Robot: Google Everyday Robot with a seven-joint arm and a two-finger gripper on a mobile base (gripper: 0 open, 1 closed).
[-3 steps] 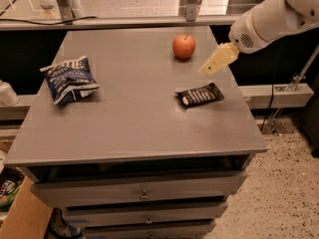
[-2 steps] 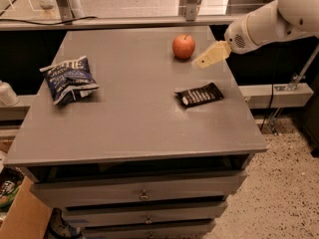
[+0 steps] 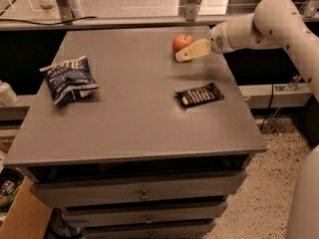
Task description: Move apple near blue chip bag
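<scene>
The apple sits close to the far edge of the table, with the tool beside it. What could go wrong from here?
The tool is next to the apple, which is round and near the far edge of the table; a nudge might roll it off. The blue chip bag lies far across the table, so a weak hold could drop the apple on the way.

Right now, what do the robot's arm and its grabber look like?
The arm is smooth, white and round like a fat tube, with tiny dark dots along it. Its gripper, beside the apple, is pale cream and tapers like a wedge. No cables show on it.
</scene>
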